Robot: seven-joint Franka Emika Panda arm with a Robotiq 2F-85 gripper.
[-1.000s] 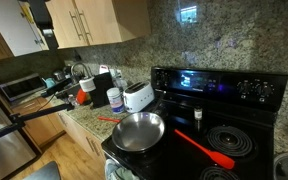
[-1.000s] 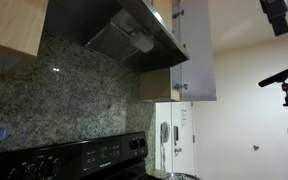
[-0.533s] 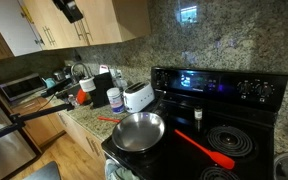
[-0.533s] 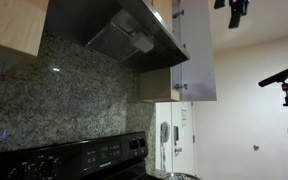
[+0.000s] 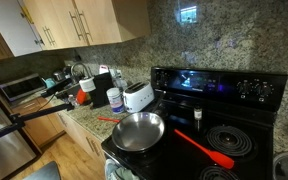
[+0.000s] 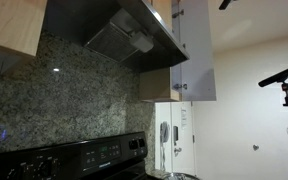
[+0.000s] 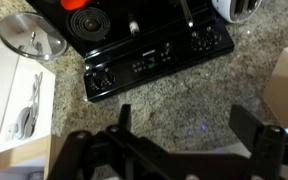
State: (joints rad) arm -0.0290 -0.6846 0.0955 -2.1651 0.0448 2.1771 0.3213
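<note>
In the wrist view my gripper [image 7: 189,128] is open and empty, its two dark fingers [image 7: 124,122] spread wide in front of the speckled granite wall [image 7: 194,90]. It is high above the black stove [image 7: 149,60], touching nothing. In an exterior view only a dark tip of the arm [image 6: 224,3] shows at the top edge. A steel frying pan [image 5: 139,130] sits on the stove's front burner, and a red spatula [image 5: 206,150] lies across the cooktop beside it.
A white toaster [image 5: 137,97] stands on the counter beside the stove, with jars and bottles [image 5: 112,97] further along. Wooden cabinets [image 5: 79,22] hang above. A range hood [image 6: 124,35] and a grey cabinet [image 6: 192,55] are close to the arm.
The gripper has risen: it has left the top of one exterior view and is nearly out of the other's top edge. Pan, spatula and toaster have not moved.
</note>
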